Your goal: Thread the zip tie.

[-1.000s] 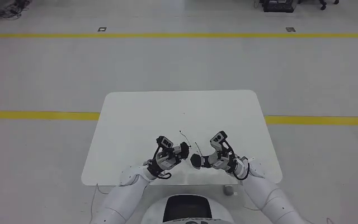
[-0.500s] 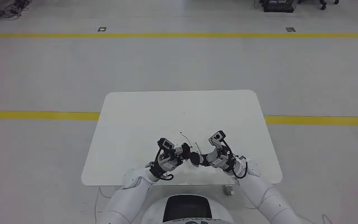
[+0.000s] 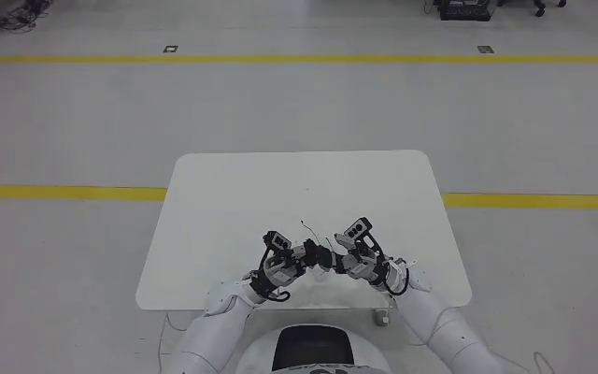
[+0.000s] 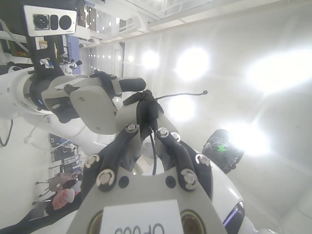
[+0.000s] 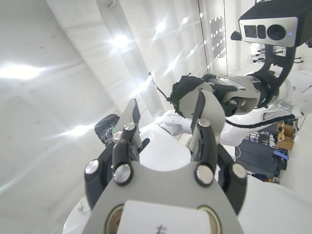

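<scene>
A thin black zip tie [image 3: 306, 227] sticks up above the front middle of the white table [image 3: 234, 206]. My left gripper [image 3: 306, 251] is shut on it. In the left wrist view the zip tie [image 4: 181, 95] runs between the closed fingers [image 4: 148, 113] and juts out past them to its small head end. My right gripper [image 3: 324, 257] sits tip to tip with the left one. In the right wrist view it [image 5: 168, 113] is open, its fingers [image 5: 207, 108] spread just in front of the left gripper [image 5: 190, 93]. The zip tie [image 5: 157, 87] stands off to one side of it.
Both arms are raised over the table's front edge, close to my body. The far and side parts of the white tabletop are bare. Yellow floor lines [image 3: 523, 200] run behind and beside the table.
My right gripper has moved in toward the left one until the two tips meet. The left gripper shifted slightly, still holding the zip tie.
</scene>
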### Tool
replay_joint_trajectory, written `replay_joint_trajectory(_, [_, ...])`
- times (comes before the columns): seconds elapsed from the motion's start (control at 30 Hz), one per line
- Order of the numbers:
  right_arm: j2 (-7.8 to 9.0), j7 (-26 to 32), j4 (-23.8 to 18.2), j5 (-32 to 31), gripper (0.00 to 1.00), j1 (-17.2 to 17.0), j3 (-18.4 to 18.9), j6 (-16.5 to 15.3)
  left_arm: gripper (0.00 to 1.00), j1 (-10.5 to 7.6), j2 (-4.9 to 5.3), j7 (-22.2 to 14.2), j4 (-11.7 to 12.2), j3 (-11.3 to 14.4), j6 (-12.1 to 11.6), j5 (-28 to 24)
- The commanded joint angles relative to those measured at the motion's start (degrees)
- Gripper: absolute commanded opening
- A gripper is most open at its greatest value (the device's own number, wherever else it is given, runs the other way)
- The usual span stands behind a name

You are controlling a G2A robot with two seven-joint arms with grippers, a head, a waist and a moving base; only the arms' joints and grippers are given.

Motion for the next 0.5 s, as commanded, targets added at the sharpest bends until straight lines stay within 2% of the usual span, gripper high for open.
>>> replay_joint_trajectory(0.0, [0.01,0.0,0.0,0.1,0.26,0.1,-0.3,0.0,0.0,0.0,0.0,0.0,0.0,0.0,0.0,0.0])
replay_joint_trajectory(0.47, [0.24,0.0,-0.3,0.9,0.09,0.5,-2.0,-0.5,0.0,0.0,0.0,0.0,0.0,0.0,0.0,0.0])
